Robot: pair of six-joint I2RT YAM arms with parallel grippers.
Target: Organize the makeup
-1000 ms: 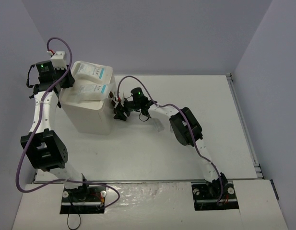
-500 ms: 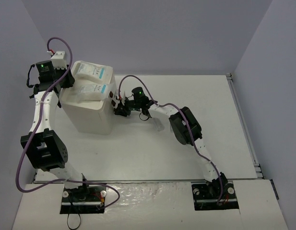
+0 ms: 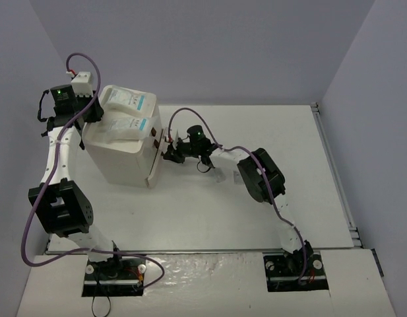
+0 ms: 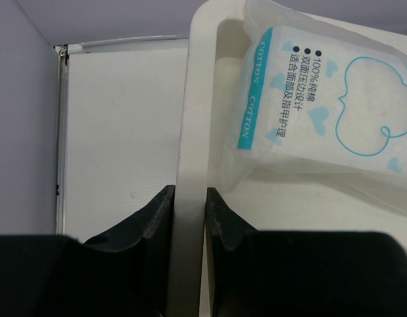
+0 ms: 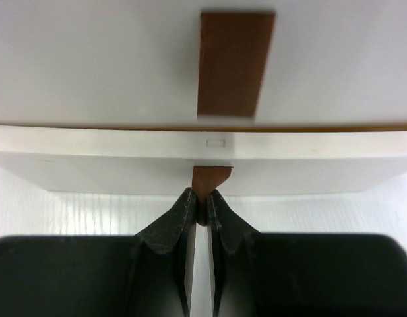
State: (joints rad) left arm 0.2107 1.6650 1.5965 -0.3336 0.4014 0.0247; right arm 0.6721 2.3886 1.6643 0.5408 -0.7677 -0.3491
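Partly hidden, drawer tab (image 5: 210, 176) — right fingers (image 5: 173, 228) pinching

White box (image 3: 124, 165) stands on the left part of the white table (image 3: 256, 205). A drawer front (image 3: 154, 166) sticks out from its right face (partly open). Two brown knobs show, upper knob (image 5: 235, 63) and lower knob (image 5: 210, 176). Metal rail (image 3: 332, 165) runs along the table's right edge.

This is a bare robot test cell, a lab and no home: plain lilac-grey wall panels (image 3: 223, 46) box in my white tabletop (image 3: 302, 132). My white-and-black left arm (image 3: 58, 205) and right arm (image 3: 259, 175) are bolted at its near edge, trailing loose purple cables (image 3: 26, 224).
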